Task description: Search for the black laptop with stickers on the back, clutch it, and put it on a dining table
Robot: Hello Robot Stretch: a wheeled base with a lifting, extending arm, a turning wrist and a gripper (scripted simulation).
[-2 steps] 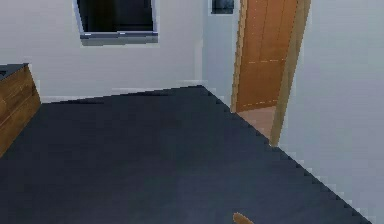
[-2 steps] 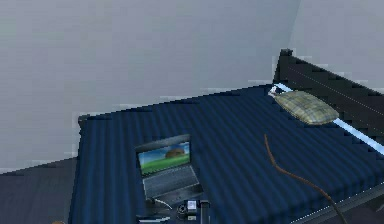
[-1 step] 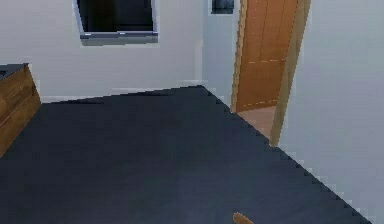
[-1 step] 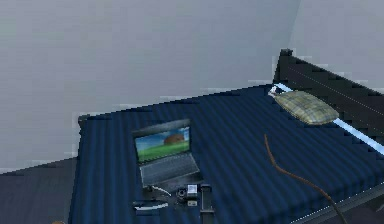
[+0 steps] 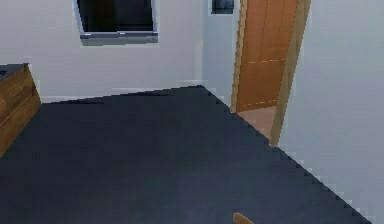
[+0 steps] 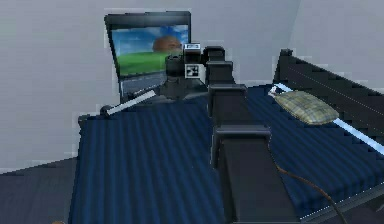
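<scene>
An open laptop (image 6: 148,50) with a dark frame and a green-and-blue landscape on its screen stands at the far edge of a bed (image 6: 150,160) covered in dark blue. Its thin base (image 6: 130,103) reaches toward the arm side view's left. My arm (image 6: 235,130) stretches over the bed toward it. The gripper (image 6: 172,86) sits just below the screen's lower right corner, beside the two white marked squares (image 6: 192,60). The laptop rests at the gripper's far end on the bed, so I cannot tell whether the gripper holds anything.
A greenish pillow (image 6: 305,108) lies by the dark headboard (image 6: 335,88) on the arm side view's right. In the forward view, dark floor (image 5: 160,160) runs to a white wall with a window (image 5: 118,20). A wooden door (image 5: 265,50) is at right, wooden furniture (image 5: 15,100) at left.
</scene>
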